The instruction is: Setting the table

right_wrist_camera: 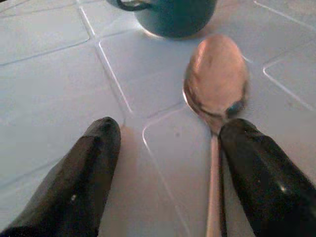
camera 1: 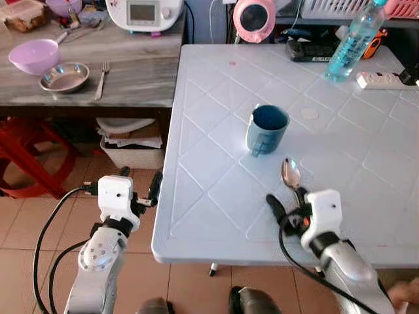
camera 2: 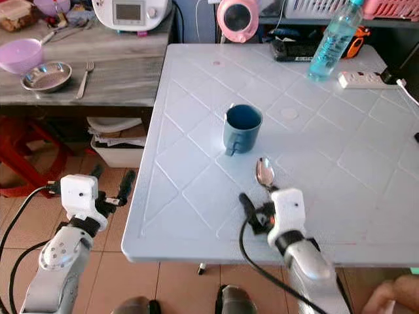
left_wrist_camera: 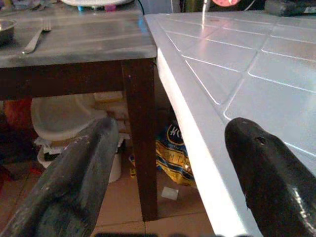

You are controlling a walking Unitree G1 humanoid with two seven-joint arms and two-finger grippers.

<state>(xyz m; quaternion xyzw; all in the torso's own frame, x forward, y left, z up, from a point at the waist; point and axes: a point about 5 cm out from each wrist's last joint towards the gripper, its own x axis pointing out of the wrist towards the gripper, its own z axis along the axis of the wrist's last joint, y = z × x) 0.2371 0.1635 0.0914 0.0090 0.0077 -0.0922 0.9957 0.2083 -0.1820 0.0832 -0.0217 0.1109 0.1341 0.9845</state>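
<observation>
White plastic tabletop (camera 1: 216, 196) carries a blue mug (camera 1: 267, 129) and, just beside it toward the robot, a spoon (camera 1: 291, 173) lying flat. Right tool (camera 1: 286, 207) rests low over the handle, fingers spread, one touching the handle, so the spoon looks about to be grasped; next the fingers should close. Left tool (camera 1: 139, 182) hangs spread off the edge. A fork (camera 1: 102, 79) waits on the grey side tabletop (camera 1: 144, 72). No writing is legible.

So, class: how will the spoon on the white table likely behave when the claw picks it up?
The spoon looks like polished metal, so probably stiff and slippery between the right claw fingers. It lies flat on the table, so its thin handle may be hard to get under.
</observation>
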